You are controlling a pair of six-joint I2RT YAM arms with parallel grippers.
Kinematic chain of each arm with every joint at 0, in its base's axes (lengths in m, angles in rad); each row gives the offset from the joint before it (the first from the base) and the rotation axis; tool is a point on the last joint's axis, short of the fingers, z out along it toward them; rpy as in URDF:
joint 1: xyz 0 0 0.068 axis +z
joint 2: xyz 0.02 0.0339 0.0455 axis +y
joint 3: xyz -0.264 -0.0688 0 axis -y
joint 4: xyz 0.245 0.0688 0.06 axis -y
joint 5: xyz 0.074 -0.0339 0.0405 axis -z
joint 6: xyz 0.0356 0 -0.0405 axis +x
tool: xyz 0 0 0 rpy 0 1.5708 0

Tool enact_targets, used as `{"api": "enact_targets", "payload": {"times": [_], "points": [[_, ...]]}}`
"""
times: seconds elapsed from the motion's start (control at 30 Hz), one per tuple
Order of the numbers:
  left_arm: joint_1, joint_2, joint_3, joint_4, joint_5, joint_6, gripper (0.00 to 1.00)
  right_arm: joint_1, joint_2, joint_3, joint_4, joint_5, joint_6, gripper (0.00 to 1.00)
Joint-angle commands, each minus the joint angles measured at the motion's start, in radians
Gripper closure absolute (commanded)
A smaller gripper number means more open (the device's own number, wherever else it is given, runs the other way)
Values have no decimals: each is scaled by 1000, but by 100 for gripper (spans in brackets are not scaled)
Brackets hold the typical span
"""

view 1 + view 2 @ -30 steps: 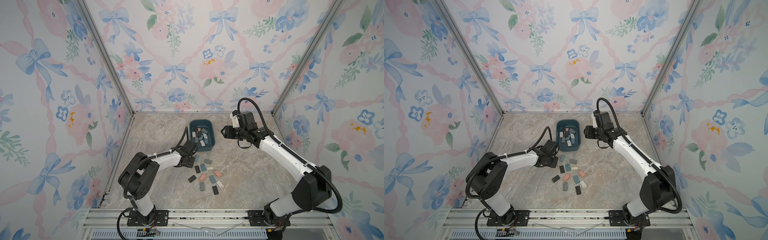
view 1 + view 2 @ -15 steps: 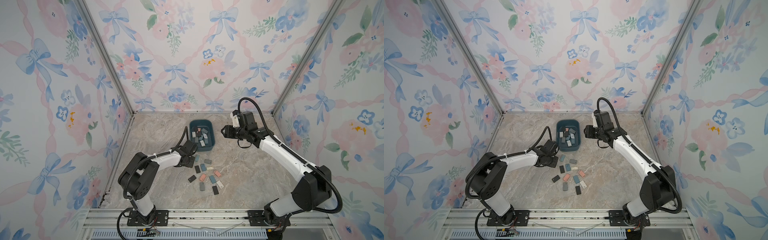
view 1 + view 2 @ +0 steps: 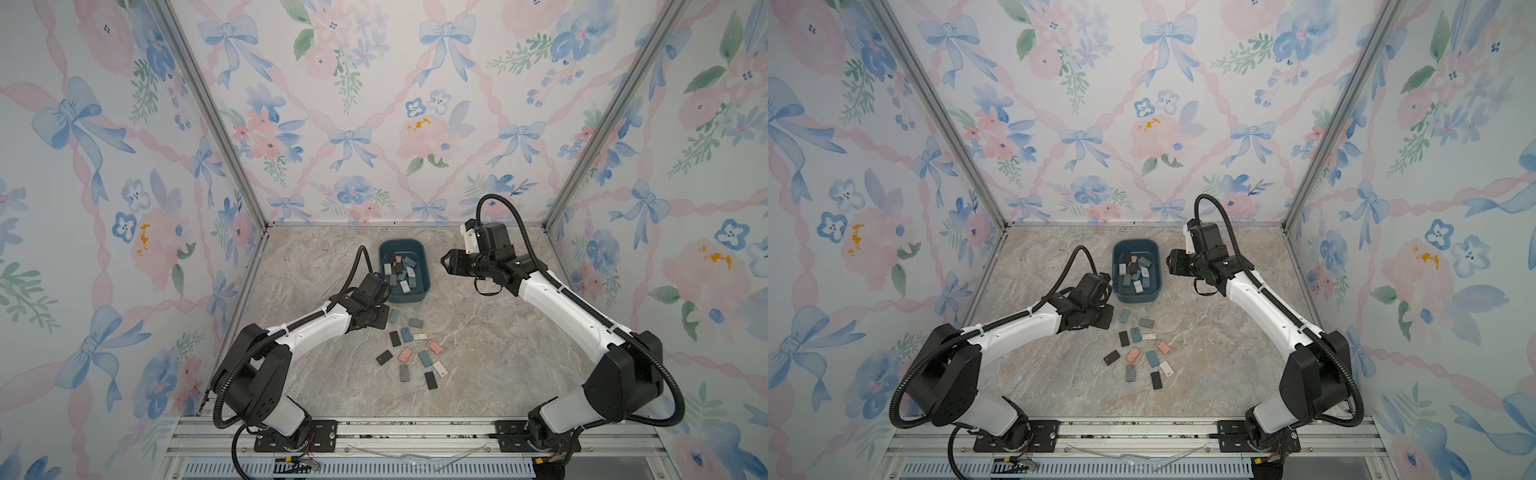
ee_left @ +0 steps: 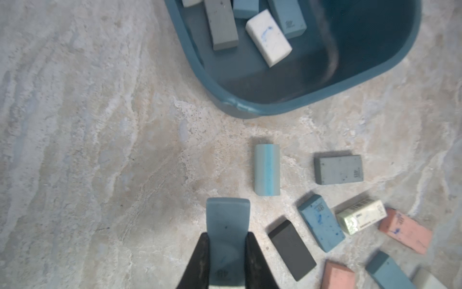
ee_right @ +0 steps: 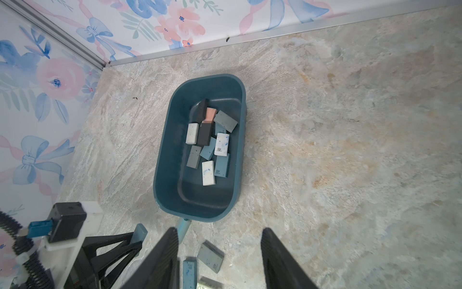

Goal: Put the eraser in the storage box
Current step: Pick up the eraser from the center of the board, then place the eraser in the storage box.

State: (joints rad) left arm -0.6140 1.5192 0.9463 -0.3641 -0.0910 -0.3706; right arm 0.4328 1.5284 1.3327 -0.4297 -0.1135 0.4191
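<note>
My left gripper is shut on a teal-blue eraser, its black fingers pressing both long sides. It sits low over the table just in front of the storage box, at its near left corner. The right wrist view also shows this eraser in the left fingers. The dark teal box holds several erasers in white, grey, blue, black and pink. My right gripper hangs open and empty above the table to the right of the box; its fingers stand wide apart.
Several loose erasers lie on the marble table in front of the box, among them a pale blue one, a grey one, a black one and a salmon one. Flowered walls enclose the table on three sides.
The left gripper's jaws have closed onto the teal-blue eraser. The left arm has risen; the right arm has not visibly shifted.
</note>
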Motion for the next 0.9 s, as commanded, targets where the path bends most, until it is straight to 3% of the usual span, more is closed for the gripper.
{"api": "enact_targets", "payload": {"times": [0.0,0.3,0.87], "points": [[4,-7,73,-9,32,-14,81,-9,11,-9,9,-14,9,44],[28,109,267,-7,100,-31,80,-21,-2,-13,6,-18,3,44],[27,476,597,-8,186,-134,81,-108,-84,-105,0,-29,6,44]]}}
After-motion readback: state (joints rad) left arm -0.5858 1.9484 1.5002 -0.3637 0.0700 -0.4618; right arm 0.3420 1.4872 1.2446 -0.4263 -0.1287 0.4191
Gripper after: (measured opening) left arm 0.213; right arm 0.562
